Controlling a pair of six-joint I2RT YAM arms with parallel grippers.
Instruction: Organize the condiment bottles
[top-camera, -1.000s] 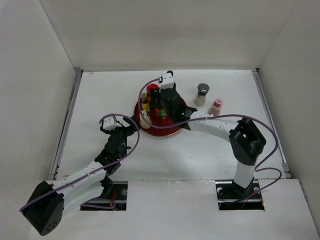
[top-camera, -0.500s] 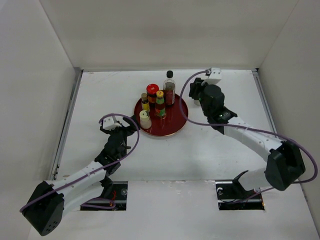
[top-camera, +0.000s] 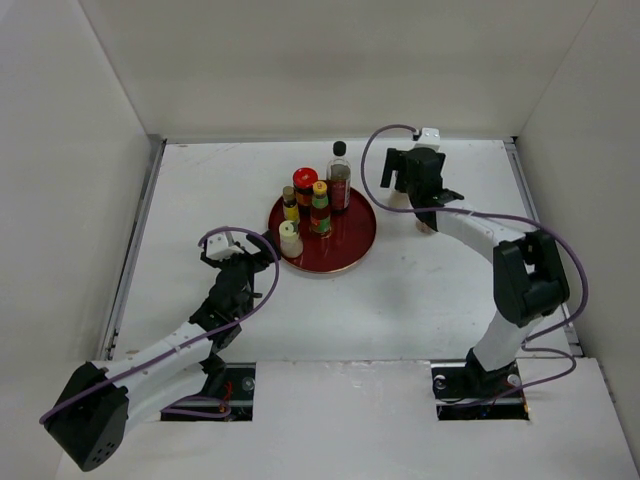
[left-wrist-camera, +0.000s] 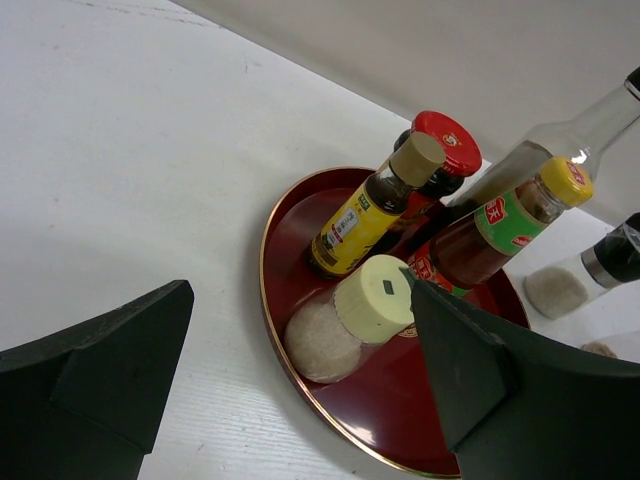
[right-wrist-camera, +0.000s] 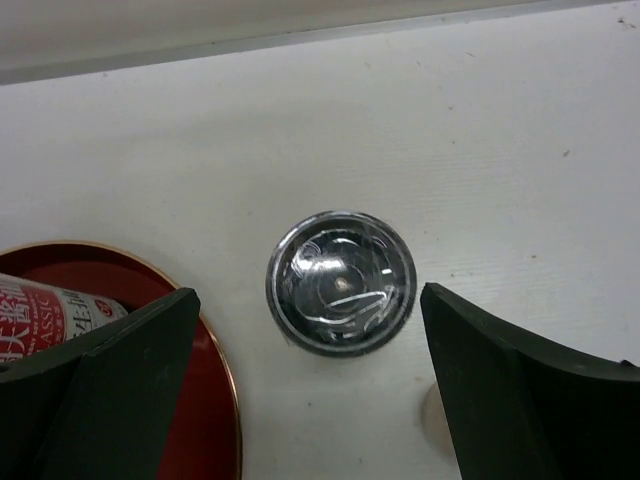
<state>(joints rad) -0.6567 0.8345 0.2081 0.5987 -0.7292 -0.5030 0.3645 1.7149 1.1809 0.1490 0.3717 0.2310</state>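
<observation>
Five condiment bottles stand on the round red tray (top-camera: 352, 248): a red-capped jar (top-camera: 305, 180), a yellow-capped bottle (top-camera: 320, 204), a tan-capped yellow-label bottle (top-camera: 290, 201), a cream-capped jar (top-camera: 290, 238) and the tall clear black-capped bottle (top-camera: 340, 175). My right gripper (top-camera: 412, 186) is open right above the grey-capped shaker (right-wrist-camera: 340, 283), which stands on the table between the fingers (right-wrist-camera: 120, 380), untouched. My left gripper (top-camera: 232, 262) is open and empty just left of the tray, facing the cream-capped jar (left-wrist-camera: 372, 300). The pink-capped bottle is hidden under my right arm.
The tray's rim (right-wrist-camera: 222, 400) lies close to the left of the grey shaker. The back wall runs just behind it. The grey shaker also shows beyond the tray in the left wrist view (left-wrist-camera: 585, 277).
My right gripper has left the tray, where the tall black-capped bottle now stands free, and swung back and right to hover over the grey-capped shaker. The left arm has not moved.
</observation>
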